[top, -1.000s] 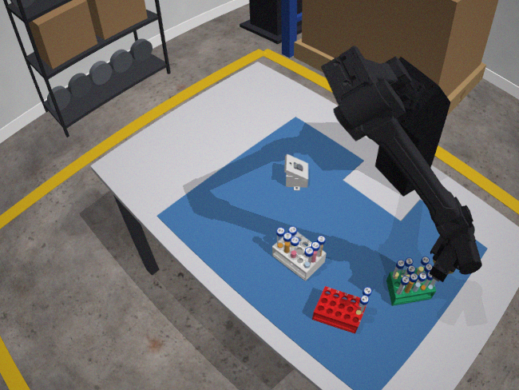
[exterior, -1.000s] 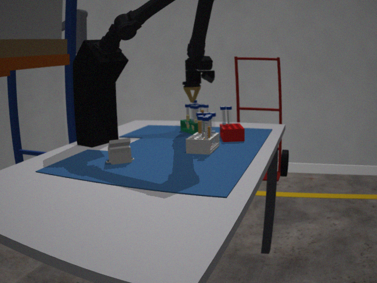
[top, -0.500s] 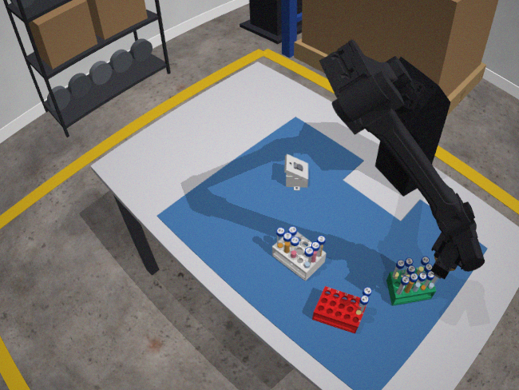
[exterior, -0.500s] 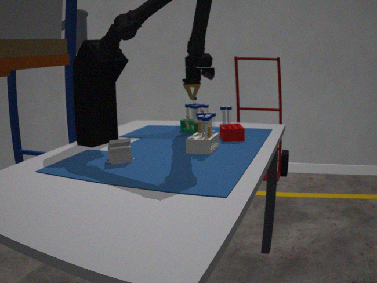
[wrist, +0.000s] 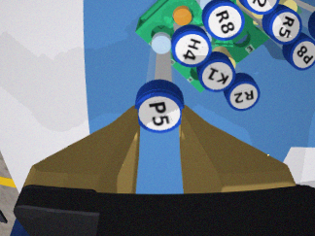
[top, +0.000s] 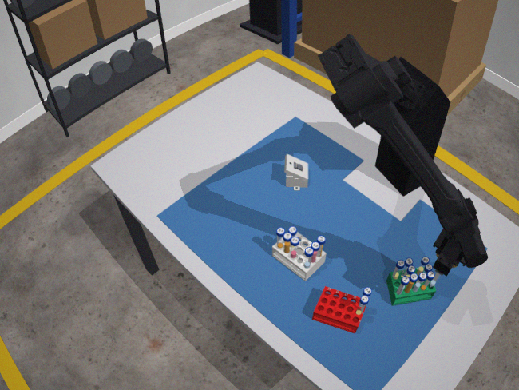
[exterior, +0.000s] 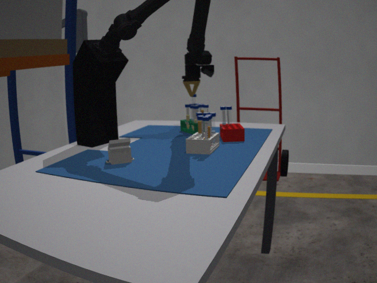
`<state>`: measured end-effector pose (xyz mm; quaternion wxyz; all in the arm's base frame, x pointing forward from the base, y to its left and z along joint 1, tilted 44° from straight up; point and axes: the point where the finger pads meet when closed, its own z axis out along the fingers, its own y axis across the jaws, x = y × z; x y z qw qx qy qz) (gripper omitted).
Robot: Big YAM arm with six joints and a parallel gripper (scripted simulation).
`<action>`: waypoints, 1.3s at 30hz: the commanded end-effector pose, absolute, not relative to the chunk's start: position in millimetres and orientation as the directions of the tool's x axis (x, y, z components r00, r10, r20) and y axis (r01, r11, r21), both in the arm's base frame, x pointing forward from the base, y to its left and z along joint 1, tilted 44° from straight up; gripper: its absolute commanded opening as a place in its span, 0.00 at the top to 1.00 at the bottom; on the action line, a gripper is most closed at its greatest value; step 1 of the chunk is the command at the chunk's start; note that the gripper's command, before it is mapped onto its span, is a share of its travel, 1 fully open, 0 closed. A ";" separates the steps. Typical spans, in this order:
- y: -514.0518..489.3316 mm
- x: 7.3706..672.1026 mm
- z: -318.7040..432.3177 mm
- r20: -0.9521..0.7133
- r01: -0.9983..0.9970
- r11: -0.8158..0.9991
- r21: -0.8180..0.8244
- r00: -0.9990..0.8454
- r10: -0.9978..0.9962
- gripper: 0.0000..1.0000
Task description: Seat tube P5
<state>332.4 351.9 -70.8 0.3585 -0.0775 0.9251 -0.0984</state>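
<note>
My gripper (wrist: 159,116) is shut on tube P5 (wrist: 158,114), whose blue-rimmed cap reads P5 in the wrist view. The tube hangs upright, lifted above the green rack RA (wrist: 213,38), beside its near corner. In the top view the gripper (top: 441,268) is over the right edge of RA (top: 411,290); in the exterior view the gripper (exterior: 191,91) holds the tube (exterior: 193,98) above the other caps. The white rack RB (top: 298,255) stands mid-mat with several tubes. The red rack QR (top: 338,309) holds two tubes at its right end.
RA holds several other tubes, among them H4 (wrist: 192,46), R8 (wrist: 224,19), K1 (wrist: 216,75) and R2 (wrist: 243,93). The grey DONE box (top: 296,171) stands farther back on the blue mat. The arm's black base (exterior: 95,94) rises at the table's edge.
</note>
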 end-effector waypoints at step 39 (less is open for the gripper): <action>349.1 302.6 -47.0 -0.675 -0.076 0.977 -0.197 -0.713 -0.192 1.00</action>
